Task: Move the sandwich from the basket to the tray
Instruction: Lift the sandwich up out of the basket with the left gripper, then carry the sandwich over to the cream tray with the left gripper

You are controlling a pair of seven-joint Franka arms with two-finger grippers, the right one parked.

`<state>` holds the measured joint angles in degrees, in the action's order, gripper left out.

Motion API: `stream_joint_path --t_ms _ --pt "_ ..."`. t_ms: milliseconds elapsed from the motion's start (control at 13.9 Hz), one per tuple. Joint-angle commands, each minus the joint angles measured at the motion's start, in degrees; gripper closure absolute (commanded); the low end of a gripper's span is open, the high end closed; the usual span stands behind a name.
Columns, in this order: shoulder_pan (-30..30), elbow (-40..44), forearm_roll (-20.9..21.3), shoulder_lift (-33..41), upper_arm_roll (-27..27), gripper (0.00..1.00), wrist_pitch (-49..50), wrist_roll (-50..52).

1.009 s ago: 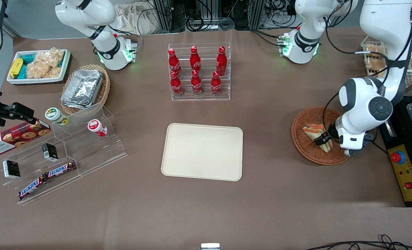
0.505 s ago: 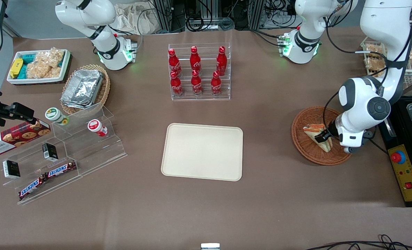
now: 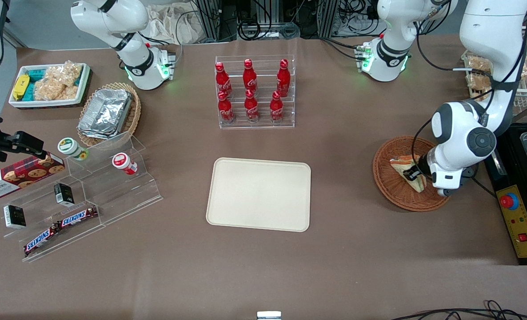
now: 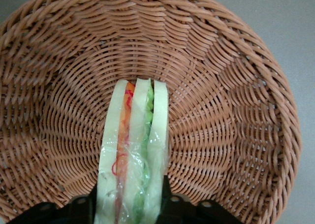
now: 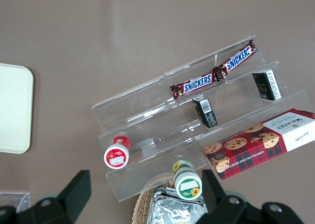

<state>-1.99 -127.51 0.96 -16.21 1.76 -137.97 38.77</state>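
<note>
since a second ago the gripper (image 3: 412, 174) and the sandwich (image 3: 406, 170) have shifted a little farther from the front camera, the gripper also slightly downward over the basket (image 3: 385, 178); the basket, the tray (image 3: 259, 194) and everything else on the tabletop (image 3: 263, 266) keep their places.

now the fingers (image 4: 170, 204) are clamped on the sandwich (image 4: 134, 150), one against each outer slice of bread near its wide end, and the wrist view shows it held on edge, its narrow end pointing out over the weave of the basket (image 4: 231, 111), with orange and green filling visible between three white slices under clear wrap. whether the sandwich touches the basket floor cannot be told.

the basket sits toward the working arm's end of the tabletop, well apart from the tray, which lies flat near the middle with nothing on it. farther from the front camera than the tray stands a clear rack of red bottles (image 3: 251, 91). toward the parked arm's end, a stepped clear stand (image 3: 90, 195) holds two snickers bars (image 3: 61, 226), small dark boxes, two lidded cups and a cookie box (image 3: 19, 175).
</note>
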Motion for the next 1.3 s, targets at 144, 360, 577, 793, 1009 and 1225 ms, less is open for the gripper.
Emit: stream_joint_path --t_ms 144,360,577,793,1009,1225 --pt "1.45 1.20 1.32 2.23 0.71 0.81 1.72 1.31" --pt "2.25 10.05 3.60 3.38 0.79 0.87 15.48 0.96" --pt "2.25 22.35 3.78 3.29 0.97 0.87 29.03 0.17" --pt "2.25 36.16 3.08 2.86 1.14 0.87 39.95 -4.22" --pt "2.08 39.27 2.12 3.03 4.73 0.86 42.94 -4.93" --pt "2.51 39.71 0.88 1.55 12.10 0.83 42.17 -7.48"
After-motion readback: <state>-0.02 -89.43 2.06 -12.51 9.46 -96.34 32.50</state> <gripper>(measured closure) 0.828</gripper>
